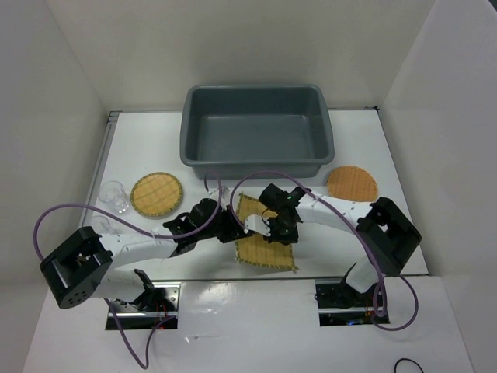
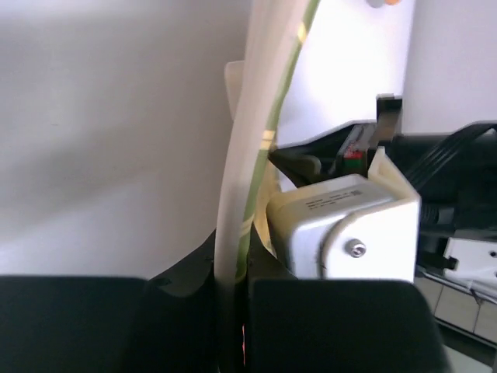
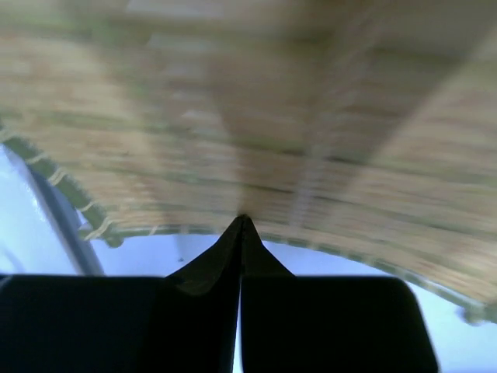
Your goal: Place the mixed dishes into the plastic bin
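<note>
Mat (image 1: 268, 252) sits pinched by left hand (image 1: 234, 224), with right hand (image 1: 279, 230) shut against it, both crowded together near the bin (image 1: 256, 165).

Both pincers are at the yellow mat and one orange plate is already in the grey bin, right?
Not quite: the bin is empty. The top external view shows the left plate and the right plate both lying on the table in front of it. The left pincer and right pincer are at the mat, as you said.
</note>
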You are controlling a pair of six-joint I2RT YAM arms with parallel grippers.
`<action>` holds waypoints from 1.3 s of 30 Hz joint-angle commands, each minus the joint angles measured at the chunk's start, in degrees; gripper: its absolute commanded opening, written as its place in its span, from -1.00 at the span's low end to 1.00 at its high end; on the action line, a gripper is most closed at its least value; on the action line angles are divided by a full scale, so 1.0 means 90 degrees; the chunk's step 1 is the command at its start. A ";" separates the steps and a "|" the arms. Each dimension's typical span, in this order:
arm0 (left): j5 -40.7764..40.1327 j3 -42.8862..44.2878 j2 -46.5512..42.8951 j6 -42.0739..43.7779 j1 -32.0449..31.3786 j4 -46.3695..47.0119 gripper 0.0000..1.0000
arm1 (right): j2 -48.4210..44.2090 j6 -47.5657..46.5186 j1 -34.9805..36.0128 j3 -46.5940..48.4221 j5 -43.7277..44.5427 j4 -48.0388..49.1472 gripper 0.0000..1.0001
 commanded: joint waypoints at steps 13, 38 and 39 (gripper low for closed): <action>0.0049 0.2230 -0.1194 0.1218 -0.0145 -0.3524 -1.00 | -0.2556 0.0739 -0.2595 0.1455 -0.1732 -0.0221 -1.00; 0.2796 1.6203 0.8296 0.2286 0.2902 -0.6385 -1.00 | -0.8204 0.3221 -0.4061 -0.2070 0.4227 0.2387 0.97; 0.2803 1.6033 0.8491 0.2022 0.2903 -0.6322 -1.00 | -0.8262 0.3163 -0.4119 -0.2128 0.4227 0.2388 0.97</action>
